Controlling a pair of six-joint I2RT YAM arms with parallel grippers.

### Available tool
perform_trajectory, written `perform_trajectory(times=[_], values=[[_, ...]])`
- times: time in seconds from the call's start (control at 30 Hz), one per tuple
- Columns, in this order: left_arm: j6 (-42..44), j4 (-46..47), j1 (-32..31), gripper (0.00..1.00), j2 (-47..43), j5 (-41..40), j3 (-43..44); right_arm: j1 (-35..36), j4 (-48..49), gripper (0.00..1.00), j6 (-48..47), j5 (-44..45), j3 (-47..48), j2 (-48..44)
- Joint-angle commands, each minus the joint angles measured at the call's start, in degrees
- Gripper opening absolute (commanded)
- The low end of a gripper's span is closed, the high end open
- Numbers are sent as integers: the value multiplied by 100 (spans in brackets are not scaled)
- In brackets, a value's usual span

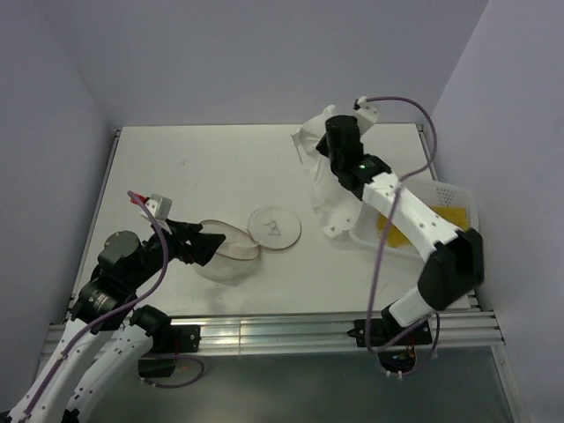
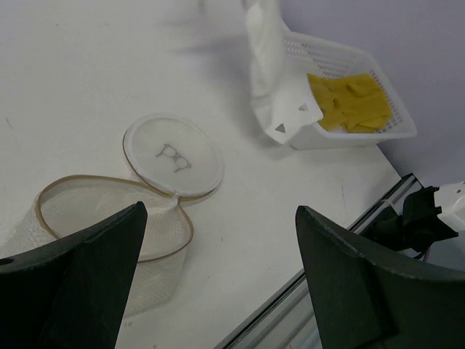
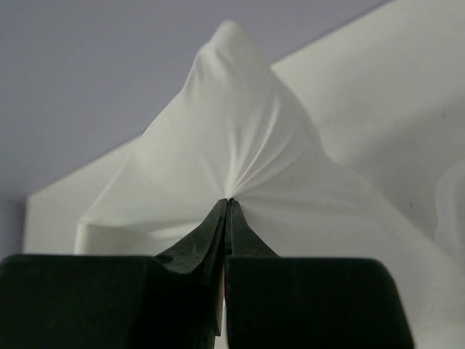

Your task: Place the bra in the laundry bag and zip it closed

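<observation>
R claw (image 3: pixel 229 201) pinches white garment (image 3: pixel 236 134) by basket (image 2: pixel 357 138).

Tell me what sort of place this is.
Probably a robot lab test cell: a white table boxed in by plain lavender walls, with two arms bolted to an aluminium rail at its edge.

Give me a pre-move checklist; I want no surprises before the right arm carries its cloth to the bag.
1. Right end effector shut on the white garment: ok.
2. Laundry bag mouth open, lid flipped aside: ok.
3. Left end effector gripping the bag: not ok, jaws apart, holding nothing.
4. Garment clear of the basket: cannot tell, its lower edge hangs at the rim.
5. Held piece is the bra: cannot tell; yellow fabric lies in the basket.
</observation>
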Motion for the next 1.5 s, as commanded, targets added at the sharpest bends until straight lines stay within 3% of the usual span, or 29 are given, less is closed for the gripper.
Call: perform_trajectory(times=[0.0, 0.03, 0.07, 0.13, 0.2, 0.37, 0.5, 0.53, 0.57, 0.67, 0.8, 0.93, 1.17, 1.47], values=[[-43, 112, 30, 90, 244, -101, 79, 11, 110, 0, 227, 204, 598, 873], [-87, 181, 30, 90, 375, -83, 87, 11, 92, 3, 219, 160, 704, 1078], [-210, 243, 30, 91, 446, 4, 114, -15, 22, 24, 149, 64, 984, 1445], [-342, 401, 30, 90, 691, 48, 158, -50, -275, 39, 122, -348, 1354, 1755], [-553, 603, 30, 90, 1103, 75, 280, -94, -321, 46, -70, -464, 1426, 1809], [-1246, 1524, -66, 88, 2097, 111, 509, -305, 38, 48, -352, -1149, 620, 934], [-1547, 2227, -461, 88, 3438, -346, 799, -349, 522, 42, -397, -1317, -1169, -228], [-1555, 2291, -558, 88, 3713, -460, 921, -349, 627, 36, -336, -1326, -1480, -500], [-1555, 2283, -742, 87, 4020, -731, 1218, -349, 811, 20, -318, -1370, -2092, -1033], [-1564, 2660, -945, 86, 5494, -970, 1870, -349, 971, 0, -221, -1465, -3008, -2044], [-1643, 3020, -1042, 84, 6875, -1076, 2731, -296, 1050, 0, -80, -1983, -3794, -3085], [-1600, 2846, -1112, 74, 8161, -1322, 4056, -226, 963, 0, -132, -2249, -4155, -3919], [-1547, 2127, -1192, 64, 10216, -1981, 5851, -217, 672, 0, -405, -2258, -4278, -4633], [-1731, 1756, -1122, 66, 11747, -2026, 7399, -217, 567, 0, -370, -2574, -4471, -5020]])
